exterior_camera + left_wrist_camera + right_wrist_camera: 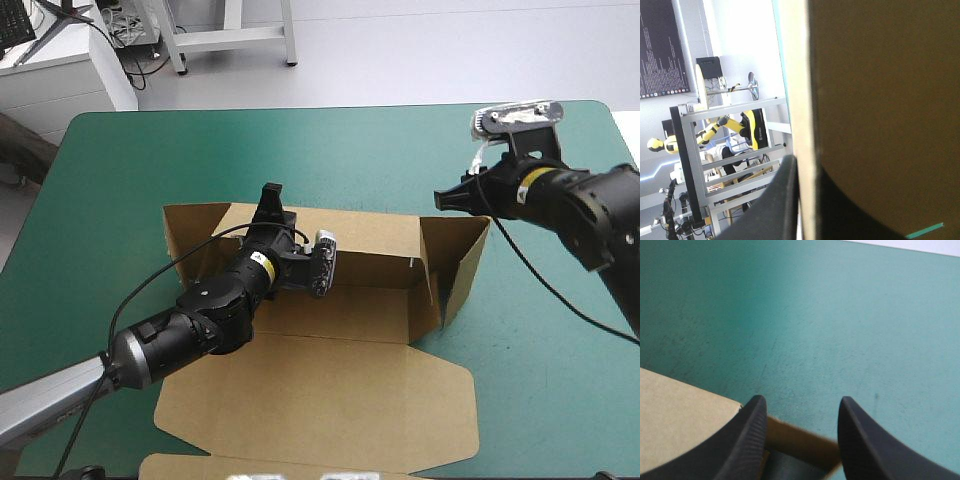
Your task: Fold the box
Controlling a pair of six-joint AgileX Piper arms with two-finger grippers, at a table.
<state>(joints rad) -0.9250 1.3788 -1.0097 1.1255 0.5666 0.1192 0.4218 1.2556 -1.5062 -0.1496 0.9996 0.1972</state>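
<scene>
The brown box lies mid-table with its back wall and right wall raised and its lid flat toward the front edge. My left gripper sits on the top edge of the back wall near its left end. In the left wrist view the board stands edge-on between the black fingers, so the left gripper is shut on it. My right gripper hovers just behind the box's right rear corner. Its fingers stand apart above the box corner, and nothing is held in the right gripper.
Bare teal-green cover runs behind the box to the far edge and along the right side. The left wall flap leans outward. A dark brown edge shows at the table's left edge.
</scene>
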